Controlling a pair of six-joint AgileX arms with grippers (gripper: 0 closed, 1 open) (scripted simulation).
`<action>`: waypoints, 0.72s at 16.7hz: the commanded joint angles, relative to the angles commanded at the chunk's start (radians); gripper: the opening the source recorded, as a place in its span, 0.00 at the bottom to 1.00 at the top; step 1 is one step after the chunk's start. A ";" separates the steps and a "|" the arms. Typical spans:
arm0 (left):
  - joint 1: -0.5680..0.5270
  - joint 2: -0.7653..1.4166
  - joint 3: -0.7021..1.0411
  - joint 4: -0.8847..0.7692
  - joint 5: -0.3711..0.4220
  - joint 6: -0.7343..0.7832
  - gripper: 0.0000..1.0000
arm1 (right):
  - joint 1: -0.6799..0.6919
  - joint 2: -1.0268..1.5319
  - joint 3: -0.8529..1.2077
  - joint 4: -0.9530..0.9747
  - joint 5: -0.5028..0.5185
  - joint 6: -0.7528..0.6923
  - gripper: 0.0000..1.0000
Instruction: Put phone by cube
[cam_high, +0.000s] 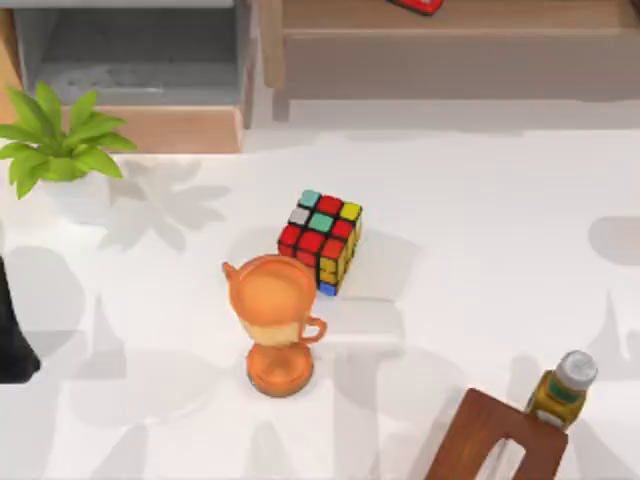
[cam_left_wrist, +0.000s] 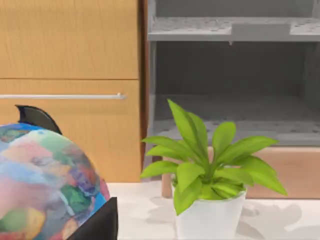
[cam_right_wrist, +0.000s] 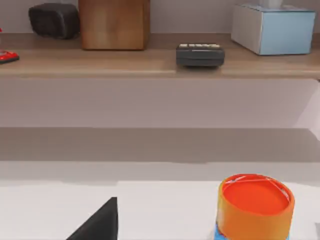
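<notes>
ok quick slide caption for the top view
Puzzle cube sits mid-table just behind an orange trophy cup, with a potted plant at far left.

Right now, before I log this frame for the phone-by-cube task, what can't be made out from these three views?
- Red object on the shelf, top view: cut off by the upper edge, so its kind is unclear.
- Wooden piece near the bottle, top view: cut off by the lower edge.
- Cube, top view: its lower left corner is hidden behind the orange trophy cup.
- Globe, left wrist view: cut off by the picture's edges.
</notes>
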 joint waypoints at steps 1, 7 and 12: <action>0.000 0.000 0.000 0.000 0.000 0.000 1.00 | 0.000 0.000 0.000 0.000 0.000 0.000 1.00; 0.000 0.000 0.000 0.000 0.000 0.000 1.00 | -0.058 0.159 0.130 -0.089 0.001 -0.031 1.00; 0.000 0.000 0.000 0.000 0.000 0.000 1.00 | -0.178 0.574 0.387 -0.289 -0.002 -0.093 1.00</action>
